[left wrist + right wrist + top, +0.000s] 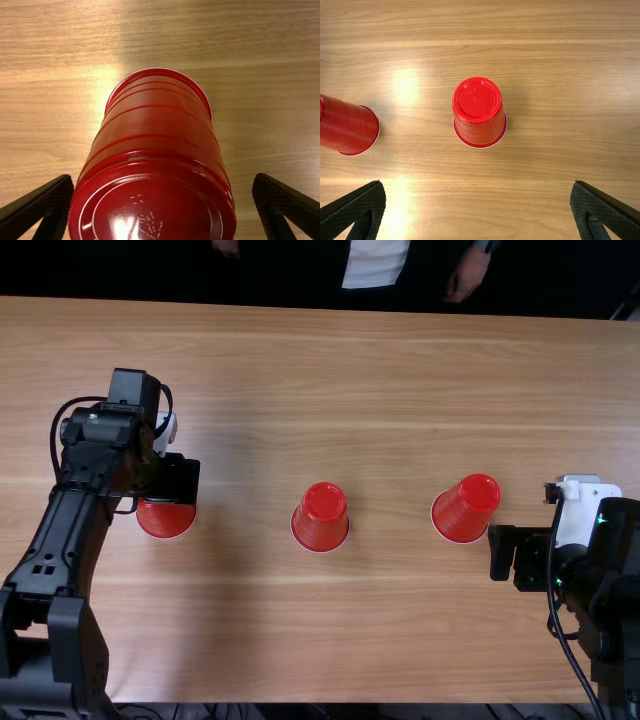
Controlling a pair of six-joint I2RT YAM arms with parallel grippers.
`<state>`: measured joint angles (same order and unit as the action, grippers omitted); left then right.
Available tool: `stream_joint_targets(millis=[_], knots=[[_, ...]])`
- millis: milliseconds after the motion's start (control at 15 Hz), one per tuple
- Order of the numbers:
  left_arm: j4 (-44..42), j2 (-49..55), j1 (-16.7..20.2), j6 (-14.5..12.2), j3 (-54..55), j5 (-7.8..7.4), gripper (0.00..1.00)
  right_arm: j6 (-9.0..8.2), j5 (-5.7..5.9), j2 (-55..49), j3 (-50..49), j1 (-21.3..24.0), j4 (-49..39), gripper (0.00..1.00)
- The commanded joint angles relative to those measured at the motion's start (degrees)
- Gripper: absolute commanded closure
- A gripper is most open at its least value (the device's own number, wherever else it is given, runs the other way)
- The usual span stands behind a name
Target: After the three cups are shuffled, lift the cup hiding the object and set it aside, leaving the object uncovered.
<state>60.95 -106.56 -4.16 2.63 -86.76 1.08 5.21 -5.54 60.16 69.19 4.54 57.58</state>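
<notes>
Three red cups stand upside down in a row on the wooden table. My left gripper (168, 485) hangs right above the left cup (164, 521) and hides its far side. In the left wrist view that left cup (155, 165) sits between the open fingers (47, 200), with a gap only on the right. The middle cup (320, 517) stands alone. My right gripper (506, 552) is open, just right of the right cup (466, 508) and slightly nearer. The right wrist view has the right cup (479, 112) ahead of the open right gripper (477, 187), and the middle cup (347, 125) off to the side.
Bare tabletop (360, 370) stretches behind the cups to the far edge, and more lies in front of them. A person stands behind the far edge, touching nothing.
</notes>
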Motion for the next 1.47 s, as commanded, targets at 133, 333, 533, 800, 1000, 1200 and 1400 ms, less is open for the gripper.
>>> stream_joint_targets(millis=[133,333,533,800,1000,1200,1400], knots=[[0.0,-2.2,-0.6,0.3,-2.3,-0.13,0.59,-0.36,-0.05,0.1,-0.6,0.7,0.0,0.0],[0.5,-2.1,-0.5,0.3,-2.3,-0.13,0.84,-0.47,-0.05,0.0,-0.6,0.7,0.0,0.0],[1.2,0.7,-0.4,0.4,-2.4,-0.13,0.96,-0.47,-0.05,0.0,-1.2,0.7,0.0,0.0],[7.7,7.9,-0.1,1.9,-8.3,-0.03,0.96,-0.57,-0.05,-0.5,-1.9,0.7,0.0,0.0],[12.9,9.5,1.5,5.0,-14.0,1.87,0.95,-0.36,-0.05,-0.6,-1.8,0.7,0.0,0.0],[13.1,9.6,7.5,6.9,-16.2,4.93,0.95,-0.47,-0.15,-0.8,-1.9,0.7,0.0,0.0],[12.9,9.0,8.5,6.8,-15.1,10.1,0.94,-0.36,-0.15,-0.8,-2.1,0.7,0.0,0.0]])
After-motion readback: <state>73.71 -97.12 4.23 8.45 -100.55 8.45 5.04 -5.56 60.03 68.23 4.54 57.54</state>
